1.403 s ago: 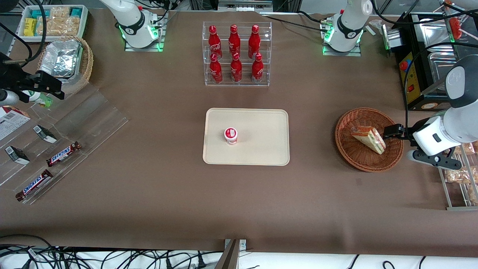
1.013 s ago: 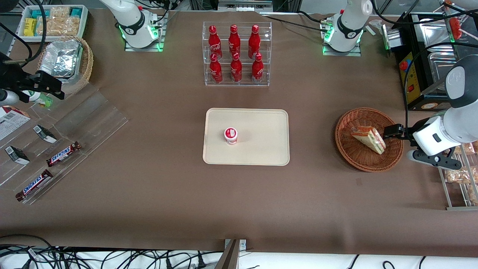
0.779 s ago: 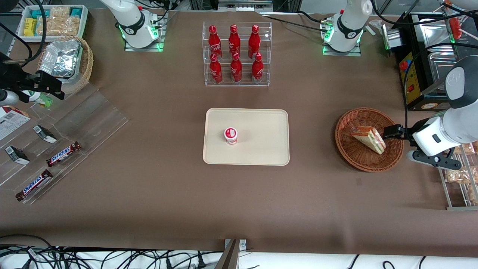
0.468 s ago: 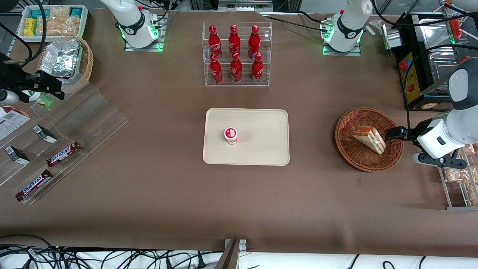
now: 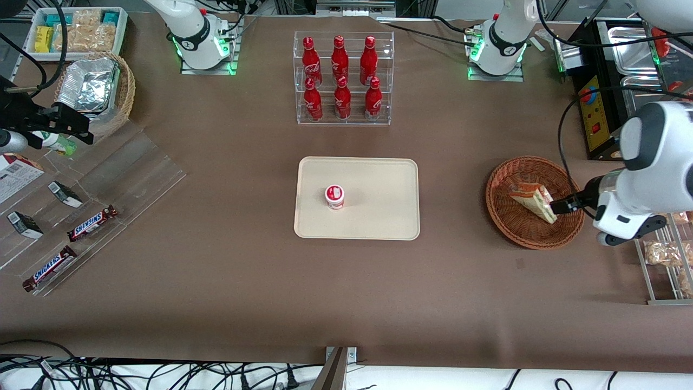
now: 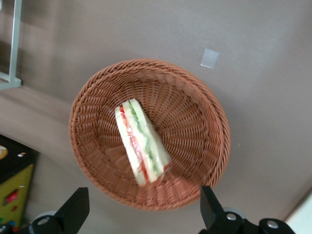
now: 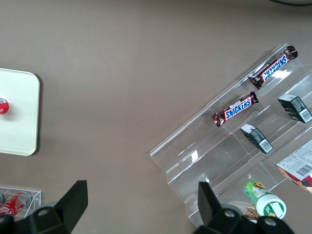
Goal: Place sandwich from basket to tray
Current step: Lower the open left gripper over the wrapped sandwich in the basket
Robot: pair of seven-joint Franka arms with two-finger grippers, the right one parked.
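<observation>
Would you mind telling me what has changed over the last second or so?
The left arm moved slightly, bringing its gripper a little lower above the basket, jaws open, holding nothing. The sandwich lies in the basket as before; tray and cup unchanged.

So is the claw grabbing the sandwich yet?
Claw: open, empty, above the basket, not touching the sandwich.
</observation>
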